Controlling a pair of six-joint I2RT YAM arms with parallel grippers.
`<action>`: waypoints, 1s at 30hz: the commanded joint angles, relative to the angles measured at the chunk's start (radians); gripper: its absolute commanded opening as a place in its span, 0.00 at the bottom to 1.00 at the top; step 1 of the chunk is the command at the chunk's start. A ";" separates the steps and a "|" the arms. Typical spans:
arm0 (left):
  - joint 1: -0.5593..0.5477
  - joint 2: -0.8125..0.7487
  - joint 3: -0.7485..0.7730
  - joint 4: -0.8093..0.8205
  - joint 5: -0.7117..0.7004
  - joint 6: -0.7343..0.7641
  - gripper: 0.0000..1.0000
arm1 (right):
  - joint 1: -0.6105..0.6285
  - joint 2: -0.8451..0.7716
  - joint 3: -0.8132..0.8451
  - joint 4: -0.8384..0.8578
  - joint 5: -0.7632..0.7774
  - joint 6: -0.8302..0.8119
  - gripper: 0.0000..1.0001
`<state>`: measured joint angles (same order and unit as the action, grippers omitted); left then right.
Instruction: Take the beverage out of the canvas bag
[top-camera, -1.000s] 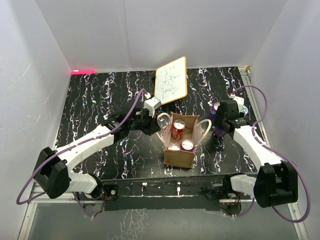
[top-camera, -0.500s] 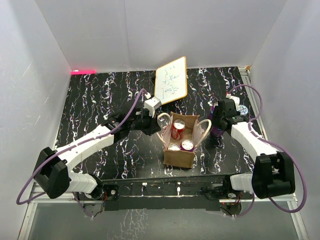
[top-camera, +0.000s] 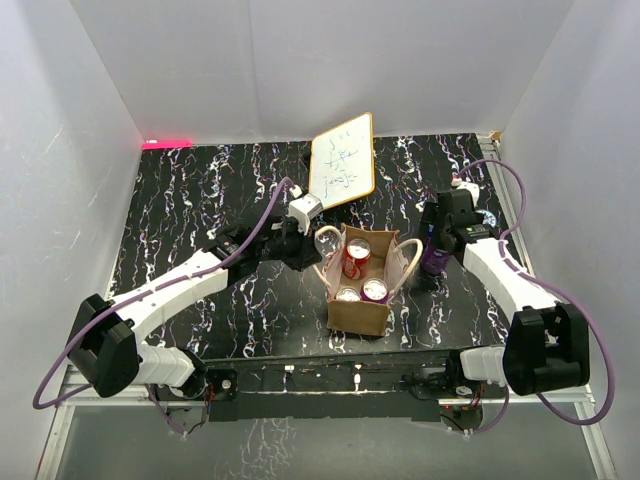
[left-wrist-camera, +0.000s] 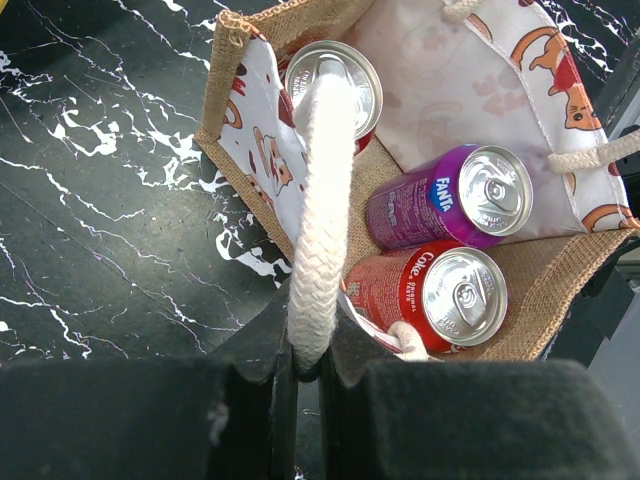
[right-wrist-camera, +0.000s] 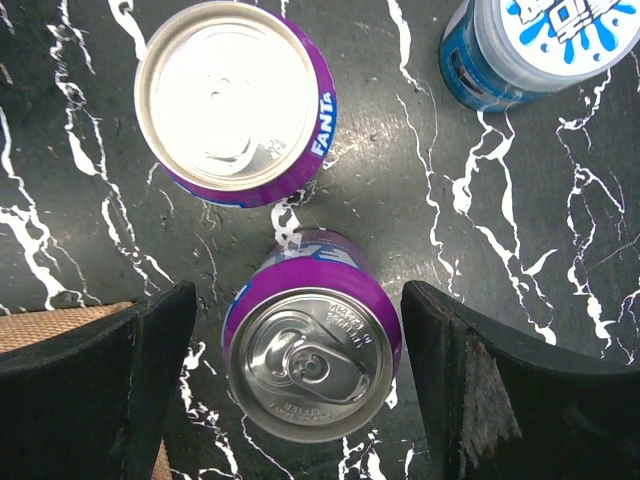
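The tan canvas bag (top-camera: 357, 312) stands open near the table's front middle. In the left wrist view it holds a purple Fanta can (left-wrist-camera: 447, 205), a red Coke can (left-wrist-camera: 432, 295) and a third can (left-wrist-camera: 335, 85). My left gripper (left-wrist-camera: 310, 350) is shut on the bag's white rope handle (left-wrist-camera: 322, 200) and holds it to the bag's left (top-camera: 303, 243). My right gripper (right-wrist-camera: 300, 335) is open, its fingers on either side of an upright purple Fanta can (right-wrist-camera: 310, 360) that stands on the table right of the bag (top-camera: 433, 258).
A second purple Fanta can (right-wrist-camera: 238, 100) and a blue-and-white can (right-wrist-camera: 525, 45) stand on the black marbled table just beyond the right gripper. A wood-framed whiteboard (top-camera: 343, 158) leans at the back. White walls enclose the table.
The right arm has drawn in, its gripper shifting slightly back and left over the purple can on the table. The left arm and the bag have not moved.
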<state>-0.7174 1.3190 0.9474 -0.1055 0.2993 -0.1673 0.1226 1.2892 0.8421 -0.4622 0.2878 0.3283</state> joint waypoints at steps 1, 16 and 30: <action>0.003 0.004 0.005 0.000 -0.010 0.018 0.00 | -0.003 -0.064 0.105 -0.037 -0.027 -0.009 0.87; 0.003 0.014 0.016 -0.005 0.005 0.018 0.00 | -0.004 -0.313 0.191 -0.039 -0.391 -0.045 0.89; 0.003 0.005 0.015 -0.005 0.007 0.017 0.00 | 0.133 -0.201 0.333 -0.011 -0.654 -0.036 0.94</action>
<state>-0.7174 1.3342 0.9478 -0.1059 0.3012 -0.1642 0.1642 1.0637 1.0962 -0.5045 -0.3378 0.3050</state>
